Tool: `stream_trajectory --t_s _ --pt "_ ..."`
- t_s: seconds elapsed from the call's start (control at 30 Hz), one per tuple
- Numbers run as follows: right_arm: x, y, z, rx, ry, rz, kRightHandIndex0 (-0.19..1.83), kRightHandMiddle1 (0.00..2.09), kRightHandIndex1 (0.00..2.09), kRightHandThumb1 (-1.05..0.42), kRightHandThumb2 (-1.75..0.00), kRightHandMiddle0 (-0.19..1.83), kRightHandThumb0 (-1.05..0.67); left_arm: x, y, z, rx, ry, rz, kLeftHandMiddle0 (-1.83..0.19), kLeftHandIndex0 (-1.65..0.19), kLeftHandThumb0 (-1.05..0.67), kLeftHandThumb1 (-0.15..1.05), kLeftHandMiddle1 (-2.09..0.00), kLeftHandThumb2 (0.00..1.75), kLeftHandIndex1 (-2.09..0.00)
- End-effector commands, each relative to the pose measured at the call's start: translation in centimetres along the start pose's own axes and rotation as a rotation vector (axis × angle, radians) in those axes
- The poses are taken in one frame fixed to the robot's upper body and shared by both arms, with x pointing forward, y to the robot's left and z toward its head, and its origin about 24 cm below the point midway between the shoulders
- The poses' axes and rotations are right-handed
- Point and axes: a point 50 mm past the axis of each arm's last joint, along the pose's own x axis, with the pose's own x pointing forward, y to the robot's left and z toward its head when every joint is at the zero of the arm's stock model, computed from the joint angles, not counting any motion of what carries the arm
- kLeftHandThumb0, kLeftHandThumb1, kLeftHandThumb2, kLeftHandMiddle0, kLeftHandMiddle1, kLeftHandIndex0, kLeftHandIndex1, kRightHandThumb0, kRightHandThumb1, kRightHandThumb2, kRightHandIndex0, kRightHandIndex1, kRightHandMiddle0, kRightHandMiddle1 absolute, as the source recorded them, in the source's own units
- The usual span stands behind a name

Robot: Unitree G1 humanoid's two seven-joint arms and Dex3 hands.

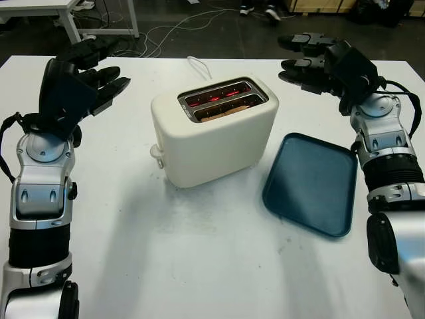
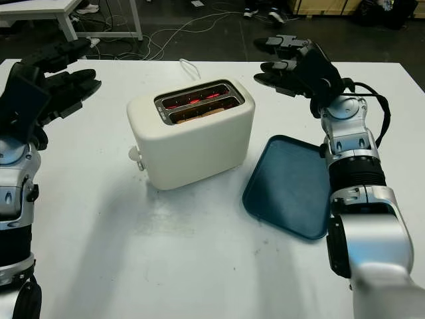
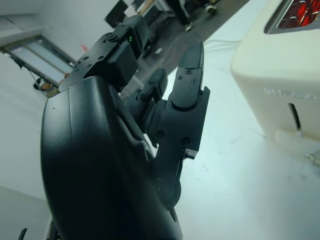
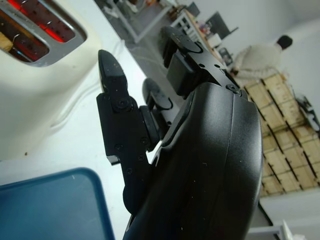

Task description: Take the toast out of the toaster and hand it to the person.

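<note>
Left eye view is showing us the toast sitting low in the glowing toaster, between our open, empty left hand and right hand; we are judging it light, brittle and hot, best pinched gently by its top edge.

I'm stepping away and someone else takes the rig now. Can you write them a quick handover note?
Left hand: open, raised left of the toaster, holding nothing.
Right hand: open, raised right of the toaster, beyond the blue tray.
Toaster: mid-table, slots glowing red; toast sits down in the near slot.
Done: nothing yet; toast untouched.
Left: pull the toast out and hand it over.
</note>
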Motion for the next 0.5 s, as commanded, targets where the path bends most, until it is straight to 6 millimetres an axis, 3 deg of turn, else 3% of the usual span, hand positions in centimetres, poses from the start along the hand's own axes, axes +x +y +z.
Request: stream_trajectory --t_s 0.0,0.47 --pt "-0.28 0.11 0.00 -0.030 -0.016 0.009 0.71 0.04 0.09 -0.89 0.00 0.65 -0.34 -0.09 -0.20 0.22 0.007 -0.008 -0.006 -0.74 -0.65 -0.36 0.92 -0.08 0.05 -0.02" --pt "-0.38 0.34 0.19 -0.026 -0.020 0.024 0.70 0.02 0.07 -0.90 0.00 0.65 -0.32 -0.22 -0.17 0.27 0.004 -0.015 -0.007 -0.72 -0.64 -0.33 0.92 -0.10 0.06 -0.02"
